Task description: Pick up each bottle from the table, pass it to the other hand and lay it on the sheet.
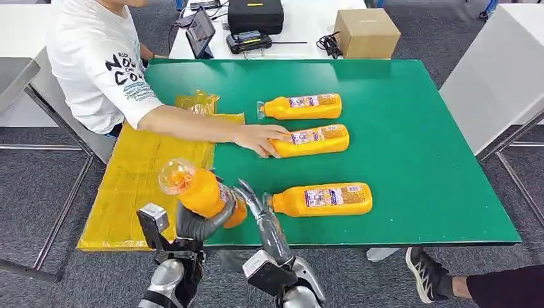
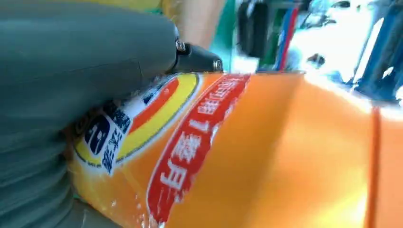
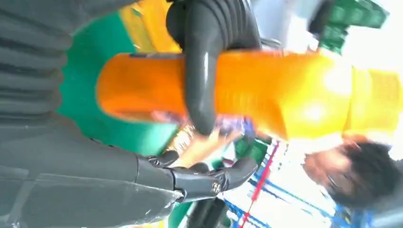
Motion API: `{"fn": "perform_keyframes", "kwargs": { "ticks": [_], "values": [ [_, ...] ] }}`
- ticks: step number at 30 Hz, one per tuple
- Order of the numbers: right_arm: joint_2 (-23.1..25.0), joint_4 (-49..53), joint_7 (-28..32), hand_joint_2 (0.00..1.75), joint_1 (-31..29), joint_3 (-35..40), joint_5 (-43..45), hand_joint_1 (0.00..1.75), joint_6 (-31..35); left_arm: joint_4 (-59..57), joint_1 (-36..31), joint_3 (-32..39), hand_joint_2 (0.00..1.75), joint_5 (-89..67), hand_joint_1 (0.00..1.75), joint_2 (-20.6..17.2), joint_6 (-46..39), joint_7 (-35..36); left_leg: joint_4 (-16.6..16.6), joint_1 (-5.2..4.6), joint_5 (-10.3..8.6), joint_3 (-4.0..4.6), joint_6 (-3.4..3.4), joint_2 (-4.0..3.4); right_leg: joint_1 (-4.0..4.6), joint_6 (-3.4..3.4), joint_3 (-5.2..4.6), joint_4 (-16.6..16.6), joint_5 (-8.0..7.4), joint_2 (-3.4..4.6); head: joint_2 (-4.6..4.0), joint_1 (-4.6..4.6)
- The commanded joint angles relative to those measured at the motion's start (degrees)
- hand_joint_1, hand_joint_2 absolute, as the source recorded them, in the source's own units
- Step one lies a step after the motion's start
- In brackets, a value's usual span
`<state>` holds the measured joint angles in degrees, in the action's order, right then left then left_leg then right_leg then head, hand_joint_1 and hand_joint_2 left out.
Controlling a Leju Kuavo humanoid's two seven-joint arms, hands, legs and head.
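Left hand (image 1: 202, 221) gripping one bottle (image 1: 199, 191), right hand (image 1: 253, 200) open beside it, three bottles (image 1: 312, 140) on table (image 1: 417, 147)

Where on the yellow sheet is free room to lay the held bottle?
The sheet looks bare from its near edge up to the person's arm. Its far end is crowded: a crumpled wrapper and that arm. The left hand grips the bottle beside the sheet's right edge.

Both silver arms reach up from below, close together. The left hand (image 1: 199, 221) grips an orange bottle (image 1: 204, 191), fingers wrapped around its body. The right hand (image 1: 256, 205) stands just beside it, fingers apart and holding nothing.
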<state>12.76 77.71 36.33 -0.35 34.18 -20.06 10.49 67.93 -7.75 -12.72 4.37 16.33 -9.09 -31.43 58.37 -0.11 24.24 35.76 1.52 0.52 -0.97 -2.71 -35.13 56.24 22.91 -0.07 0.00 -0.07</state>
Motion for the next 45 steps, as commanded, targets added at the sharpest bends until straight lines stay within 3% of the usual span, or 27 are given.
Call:
{"fn": "perform_keyframes", "kwargs": {
  "ticks": [1,10,26,28,29,30,32,36,45],
  "values": [
    [-1.02,4.49,0.09,0.0,0.51,0.86,0.79,0.0,-0.08,0.91,-2.72,2.58,1.75,0.06,1.75,-1.67,-0.17,0.69,-0.03,0.04,0.08,-0.19,-0.07,-0.1,0.04,0.08,0.18,-0.02,0.05,0.06,0.0,-0.02],
    [-1.03,4.4,0.17,0.0,0.49,0.86,0.84,0.0,-0.04,0.8,-2.65,2.41,1.75,-0.01,1.75,-1.62,-0.16,0.68,-0.04,0.03,0.06,-0.13,-0.06,-0.07,0.04,0.07,0.14,-0.04,0.04,0.03,0.0,-0.02],
    [-1.11,1.83,1.62,0.0,-1.22,1.91,2.93,0.0,0.65,2.39,-5.58,8.12,1.75,-3.51,1.75,-3.19,-8.02,-2.55,-0.04,0.04,0.06,-0.15,-0.07,-0.08,0.04,0.08,0.16,-0.04,0.03,0.04,0.0,-0.02],
    [-1.46,2.82,1.76,0.0,-1.63,2.25,3.41,0.0,0.6,1.52,-7.23,8.81,1.75,-9.03,1.75,-3.81,-14.14,-3.81,-0.03,0.04,0.07,-0.15,-0.07,-0.11,0.05,0.09,0.16,-0.02,0.04,0.07,0.0,-0.02],
    [-1.45,7.61,3.67,0.0,-2.16,3.18,9.47,0.0,-2.66,-6.43,-12.64,5.24,1.75,-18.74,1.75,-11.43,-23.54,3.44,-0.01,0.07,0.14,-0.28,-0.1,-0.15,0.08,0.14,0.28,-0.01,0.09,0.1,0.0,-0.02],
    [-0.97,7.57,3.5,0.0,-3.08,2.7,10.18,0.0,-3.85,-19.6,-20.64,7.15,1.75,-47.54,1.75,-12.99,-30.82,10.82,-0.01,0.07,0.09,-0.17,-0.09,-0.12,0.07,0.11,0.2,-0.03,0.04,0.07,0.0,-0.02],
    [-0.61,9.05,1.1,0.0,-3.7,2.94,9.4,0.0,-5.08,-28.91,-26.3,14.1,1.75,-57.9,1.75,-14.31,-30.91,6.27,-0.06,0.05,-0.07,-0.17,-0.16,0.07,0.06,0.18,0.19,0.04,0.0,-0.11,0.0,0.0],
    [-0.59,8.97,0.81,0.0,-3.86,3.01,9.27,0.0,-5.19,-30.93,-27.23,14.8,1.75,-60.09,1.75,-14.53,-30.91,6.18,-0.06,0.1,-0.13,-0.12,-0.21,-0.27,0.1,0.19,0.06,-0.02,-0.16,0.17,0.0,-0.11],
    [-0.59,8.97,0.81,0.0,-3.86,3.01,9.27,0.0,-5.19,-30.93,-27.23,14.8,1.75,-60.09,1.75,-14.53,-30.91,6.18,0.0,0.26,-0.07,-0.3,-0.34,-0.15,0.26,0.33,0.29,0.04,-0.02,0.0,0.0,0.0]
  ]
}}
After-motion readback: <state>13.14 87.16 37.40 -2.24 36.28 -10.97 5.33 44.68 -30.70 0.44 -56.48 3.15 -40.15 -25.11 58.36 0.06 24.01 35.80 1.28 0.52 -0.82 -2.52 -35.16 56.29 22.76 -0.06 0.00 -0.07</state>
